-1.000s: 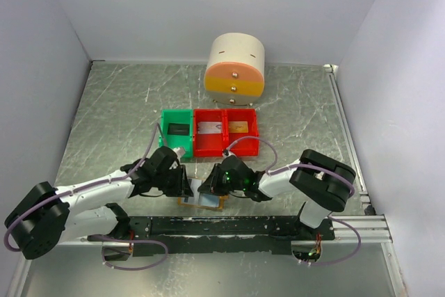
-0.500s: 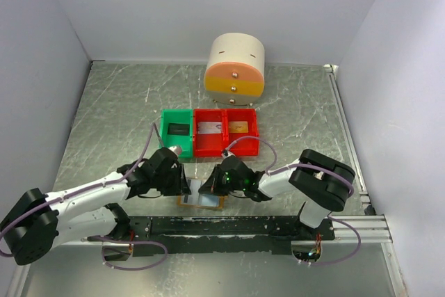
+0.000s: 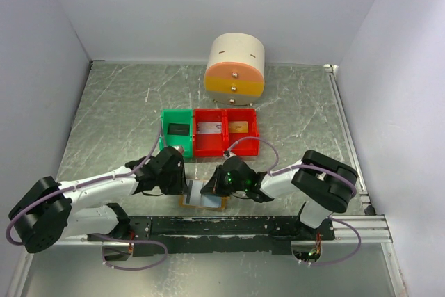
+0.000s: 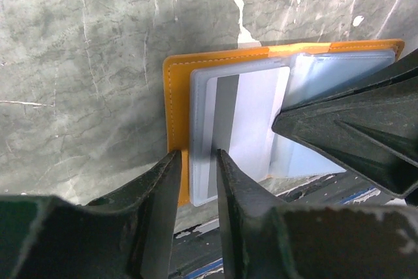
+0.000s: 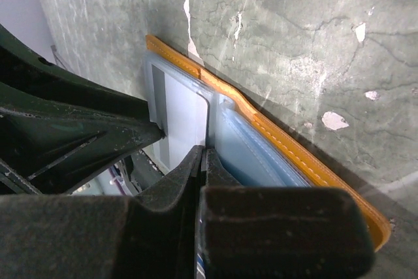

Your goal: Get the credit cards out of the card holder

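Open card holder [image 3: 204, 198] sits on bench [image 3: 125, 116], near edge. Shut right tool [image 5: 204, 155] rests on its pocket; left tool [image 4: 197, 158], part-open, straddles grey card [image 4: 245, 122] edge. Risk: jaws pinch rim w/ card, dragging holder.

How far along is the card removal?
Done: the card holder lies open, and the red bins each show a card-like piece. In hand: the right gripper, shut, rests on the holder's middle; the left gripper, open, straddles one edge. Left: a striped card still sits in its pocket.
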Motion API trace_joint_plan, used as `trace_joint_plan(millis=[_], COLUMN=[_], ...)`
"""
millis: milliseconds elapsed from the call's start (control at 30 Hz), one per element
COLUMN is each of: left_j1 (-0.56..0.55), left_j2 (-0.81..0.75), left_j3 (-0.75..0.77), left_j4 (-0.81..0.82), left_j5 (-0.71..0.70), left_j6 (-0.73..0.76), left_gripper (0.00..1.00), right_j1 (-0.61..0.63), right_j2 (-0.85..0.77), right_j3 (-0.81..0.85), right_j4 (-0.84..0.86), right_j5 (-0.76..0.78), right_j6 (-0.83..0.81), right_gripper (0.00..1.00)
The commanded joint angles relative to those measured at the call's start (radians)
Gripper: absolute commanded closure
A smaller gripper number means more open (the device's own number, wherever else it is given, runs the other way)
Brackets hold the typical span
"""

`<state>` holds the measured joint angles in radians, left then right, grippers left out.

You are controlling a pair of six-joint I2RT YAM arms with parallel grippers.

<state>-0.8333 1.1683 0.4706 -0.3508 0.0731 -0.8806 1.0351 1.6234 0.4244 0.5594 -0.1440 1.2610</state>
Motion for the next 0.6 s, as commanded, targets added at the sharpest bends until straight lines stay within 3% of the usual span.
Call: trace_joint_plan(millis=[0,100,267,400,567], left_j1=[-0.02,-0.021,-0.023,-0.025,-0.027], left_j2=[0.011,-0.013,-0.017,-0.001,-0.009], left_j3=[-0.015,-0.018,-0.027,-0.019,-0.017], left_j4=[-0.031,-0.037,-0.017,-0.032,-0.059], left_j5=[-0.003,-0.005,0.016,0.003,-0.037], left_j6=[0.01,0.008,0.013,0.01,-0.001], left_gripper=[0.63,0.66,0.71,0.74,0.75], right_j1=[0.002,0.001,0.001,0.003,-0.006], right_j2=[-0.009,0.005,0.046,0.05,-0.012], right_j3=[-0.006,0.025,0.043,0.034,0.007], right_j4=[-0.027,-0.055,-0.049,-0.031,-0.069], right_j5=[-0.013,-0.019,-0.024,-0.03,-0.005], right_j6=[-0.015,-0.027,-0.015,-0.026,-0.057], right_gripper=[1.0,0.9,0.87,0.99,1.0])
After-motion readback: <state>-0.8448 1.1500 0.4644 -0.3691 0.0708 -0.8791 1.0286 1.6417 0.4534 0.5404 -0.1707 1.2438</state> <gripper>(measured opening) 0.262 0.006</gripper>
